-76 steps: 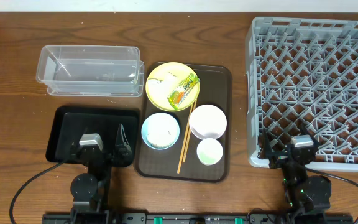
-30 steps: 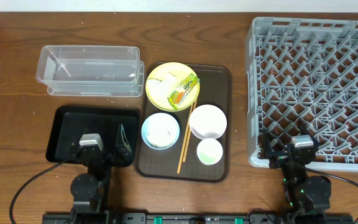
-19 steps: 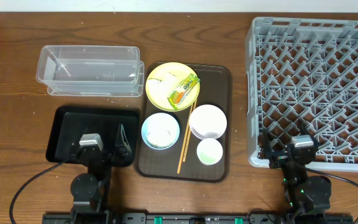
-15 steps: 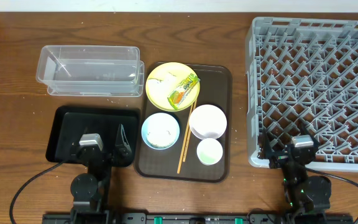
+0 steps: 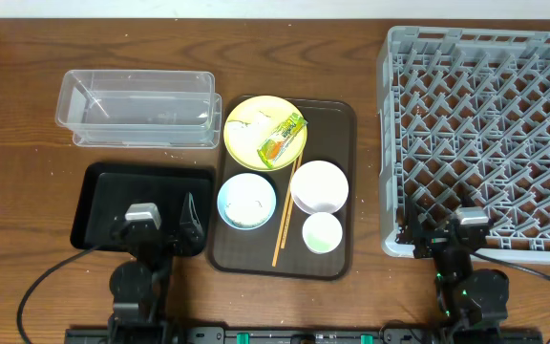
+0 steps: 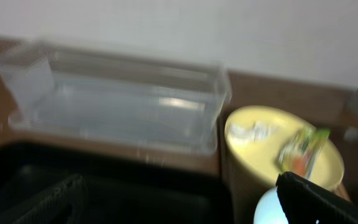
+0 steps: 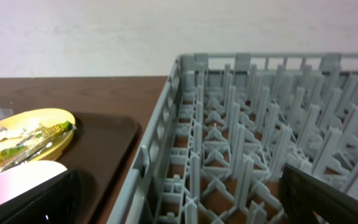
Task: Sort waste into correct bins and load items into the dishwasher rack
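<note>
On the brown serving tray (image 5: 340, 122), a yellow plate (image 5: 252, 118) holds the green-and-orange wrapper (image 5: 282, 137) and a white tissue (image 5: 244, 141). A light blue bowl (image 5: 246, 201) with whitish scraps, a white bowl (image 5: 319, 185), a small cup (image 5: 322, 232) and chopsticks (image 5: 285, 222) lie there too. My left gripper (image 5: 158, 229) is open and empty over the black tray (image 5: 103, 182); it also shows in the left wrist view (image 6: 179, 208). My right gripper (image 5: 445, 235) is open and empty at the front edge of the grey rack (image 5: 485, 134), as the right wrist view (image 7: 185, 199) shows.
The clear tub (image 5: 137, 107) stands behind the black tray, at the back left. The rack fills the right side of the table. Cables run from both arm bases at the front edge.
Both wrists have shifted very slightly at the front edge. No object on the table has moved.
</note>
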Controlling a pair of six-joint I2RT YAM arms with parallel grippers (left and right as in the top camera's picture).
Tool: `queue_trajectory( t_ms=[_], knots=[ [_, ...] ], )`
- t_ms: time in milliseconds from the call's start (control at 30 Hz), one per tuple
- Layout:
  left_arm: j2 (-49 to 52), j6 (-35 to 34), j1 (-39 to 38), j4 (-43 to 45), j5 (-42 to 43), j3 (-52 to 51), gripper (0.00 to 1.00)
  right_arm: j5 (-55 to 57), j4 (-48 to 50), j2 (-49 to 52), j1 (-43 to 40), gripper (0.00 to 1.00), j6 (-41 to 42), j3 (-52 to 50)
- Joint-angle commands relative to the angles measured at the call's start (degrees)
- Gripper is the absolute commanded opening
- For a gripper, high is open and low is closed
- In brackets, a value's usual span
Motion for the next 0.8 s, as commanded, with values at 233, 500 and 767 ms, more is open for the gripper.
queue_trajectory(
  t_ms=[233,500,767],
  knots=[
    [22.4,-0.2,-0.2,-6.3,-0.2,18.2,1.00,4.9,-1.5,15.6,-0.3,0.99,1.7,13.0],
    [45.5,1.3,-0.2,-18.0,6.0,38.1,1.00,4.3,-8.7,37.1,-0.3,0.99,0.9,29.2],
    [66.2,1.3,-0.2,-41.2,12.2,58.9,1.00,1.5,-31.5,56.1,-0.3,0.99,0.9,50.7]
  ],
)
